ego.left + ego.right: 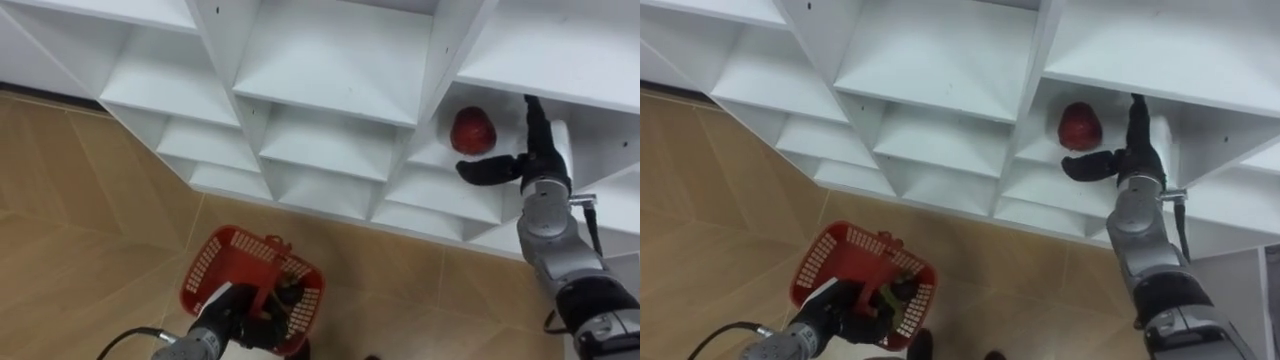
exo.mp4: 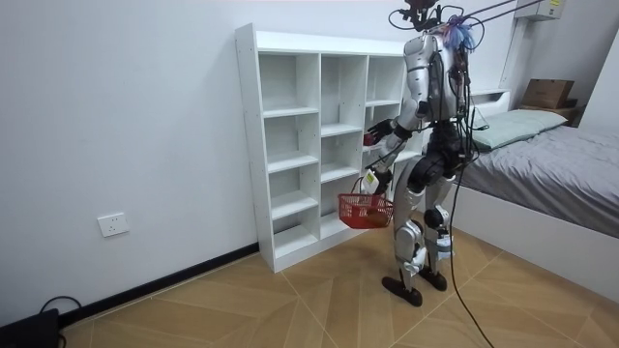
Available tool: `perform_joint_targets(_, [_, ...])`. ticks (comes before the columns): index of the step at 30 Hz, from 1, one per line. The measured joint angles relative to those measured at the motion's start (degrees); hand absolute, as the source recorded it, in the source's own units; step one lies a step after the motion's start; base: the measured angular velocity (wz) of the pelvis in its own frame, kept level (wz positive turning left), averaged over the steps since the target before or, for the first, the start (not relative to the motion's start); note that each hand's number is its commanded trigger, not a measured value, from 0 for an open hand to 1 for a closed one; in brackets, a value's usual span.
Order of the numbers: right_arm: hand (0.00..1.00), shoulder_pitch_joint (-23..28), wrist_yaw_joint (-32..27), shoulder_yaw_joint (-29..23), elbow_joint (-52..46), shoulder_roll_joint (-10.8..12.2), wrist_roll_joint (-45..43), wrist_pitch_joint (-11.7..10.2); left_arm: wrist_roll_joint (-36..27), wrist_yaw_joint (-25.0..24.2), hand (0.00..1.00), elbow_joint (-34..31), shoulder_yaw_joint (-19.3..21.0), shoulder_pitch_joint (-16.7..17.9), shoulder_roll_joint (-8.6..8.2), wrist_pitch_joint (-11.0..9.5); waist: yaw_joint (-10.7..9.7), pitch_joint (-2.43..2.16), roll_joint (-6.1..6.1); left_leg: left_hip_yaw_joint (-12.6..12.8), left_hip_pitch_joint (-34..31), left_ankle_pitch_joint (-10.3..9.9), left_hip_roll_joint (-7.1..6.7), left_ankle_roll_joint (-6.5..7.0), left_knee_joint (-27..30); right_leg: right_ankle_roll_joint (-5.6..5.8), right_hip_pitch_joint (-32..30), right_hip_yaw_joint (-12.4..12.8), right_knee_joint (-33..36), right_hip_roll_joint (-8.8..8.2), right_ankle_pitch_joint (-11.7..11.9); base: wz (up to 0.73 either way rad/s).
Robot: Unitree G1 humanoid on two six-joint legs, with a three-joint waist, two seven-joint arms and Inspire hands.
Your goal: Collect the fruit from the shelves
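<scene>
The right hand (image 1: 528, 165) is open inside a compartment of the closet (image 1: 330, 60), fingers straight up and thumb spread, holding nothing. The red fruit (image 1: 473, 130) lies at its ten o'clock, just beside the thumb. Toward seven o'clock, the left hand (image 1: 240, 318) is curled round the handle of the red basket (image 1: 205, 265), which seems to hold something I cannot name. The task looks partway done, as this fruit is not yet grasped or dropped in the basket

I counted one red fruit (image 1: 473, 130) on the shelves, one white closet (image 2: 248, 145) with four columns of compartments, one red basket (image 1: 203, 264) and one bed (image 2: 561, 174). What lay in the basket I could not count.
</scene>
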Motion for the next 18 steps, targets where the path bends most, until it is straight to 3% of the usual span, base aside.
perform_joint_targets(18, [0.00, -1.95, 0.14, 0.46, -0.87, 0.07, -1.72, -0.02, -0.03, -0.13, 1.00, 0.05, -0.41, -0.40, -0.02, 0.03, -0.03, 0.02, 0.57, 0.04, -0.06, 0.05, 0.00, -0.01, 0.15, -0.01, -0.06, -0.02, 0.08, 0.01, -0.01, 0.00])
